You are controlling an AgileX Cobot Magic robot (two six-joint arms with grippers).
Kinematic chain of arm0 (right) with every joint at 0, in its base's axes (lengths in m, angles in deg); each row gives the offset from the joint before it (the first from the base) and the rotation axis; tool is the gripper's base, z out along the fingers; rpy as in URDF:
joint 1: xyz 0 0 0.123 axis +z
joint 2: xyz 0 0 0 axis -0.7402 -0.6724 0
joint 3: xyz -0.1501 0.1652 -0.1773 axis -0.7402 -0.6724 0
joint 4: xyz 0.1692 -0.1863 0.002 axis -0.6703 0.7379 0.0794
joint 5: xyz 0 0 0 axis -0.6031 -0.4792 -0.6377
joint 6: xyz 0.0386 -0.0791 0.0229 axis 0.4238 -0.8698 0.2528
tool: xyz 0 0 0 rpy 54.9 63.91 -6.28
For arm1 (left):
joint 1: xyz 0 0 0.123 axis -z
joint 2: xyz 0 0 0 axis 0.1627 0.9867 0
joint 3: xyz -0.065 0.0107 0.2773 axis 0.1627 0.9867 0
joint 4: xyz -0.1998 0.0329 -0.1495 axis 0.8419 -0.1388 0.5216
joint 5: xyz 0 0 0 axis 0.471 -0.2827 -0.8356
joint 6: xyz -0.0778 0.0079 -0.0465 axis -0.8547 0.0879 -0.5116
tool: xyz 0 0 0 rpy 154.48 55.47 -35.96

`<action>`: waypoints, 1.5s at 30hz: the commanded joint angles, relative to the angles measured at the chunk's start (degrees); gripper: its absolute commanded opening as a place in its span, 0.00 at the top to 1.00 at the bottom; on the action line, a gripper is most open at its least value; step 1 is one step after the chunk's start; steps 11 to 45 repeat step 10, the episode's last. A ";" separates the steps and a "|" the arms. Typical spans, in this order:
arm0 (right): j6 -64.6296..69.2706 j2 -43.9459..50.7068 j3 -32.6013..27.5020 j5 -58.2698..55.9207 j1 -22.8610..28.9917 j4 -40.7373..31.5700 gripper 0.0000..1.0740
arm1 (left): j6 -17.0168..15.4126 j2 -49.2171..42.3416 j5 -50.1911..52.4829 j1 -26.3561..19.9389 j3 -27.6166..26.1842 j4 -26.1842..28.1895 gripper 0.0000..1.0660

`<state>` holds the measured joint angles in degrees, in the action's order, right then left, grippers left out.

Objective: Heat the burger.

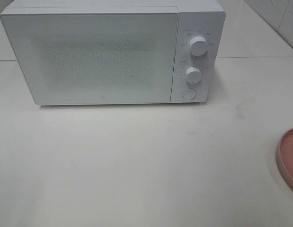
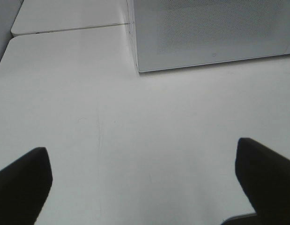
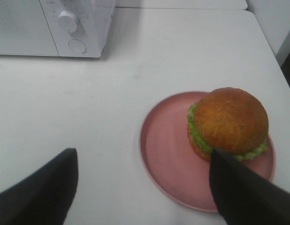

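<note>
The burger (image 3: 229, 123) has a glossy golden-brown domed bun with green lettuce under it and sits on a flat pink plate (image 3: 166, 152) in the right wrist view. In the exterior high view only the plate's edge (image 1: 288, 158) shows at the right border; the burger is out of view there. The white microwave (image 1: 113, 54) stands at the back of the table with its door shut. My right gripper (image 3: 145, 190) is open above the plate, both dark fingers well above the table. My left gripper (image 2: 145, 180) is open and empty over bare table.
The microwave has two knobs (image 1: 198, 46) and a round door button (image 1: 188, 93) on its right panel. The white table (image 1: 137, 161) has a seam behind the microwave and edges at the left in the left wrist view (image 2: 9, 47).
</note>
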<state>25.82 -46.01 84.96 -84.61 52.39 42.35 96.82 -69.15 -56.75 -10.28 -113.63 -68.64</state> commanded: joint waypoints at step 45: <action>-0.23 0.97 -0.11 0.06 -0.34 -0.17 0.30 | 0.17 -1.43 0.17 -0.06 0.00 0.29 0.05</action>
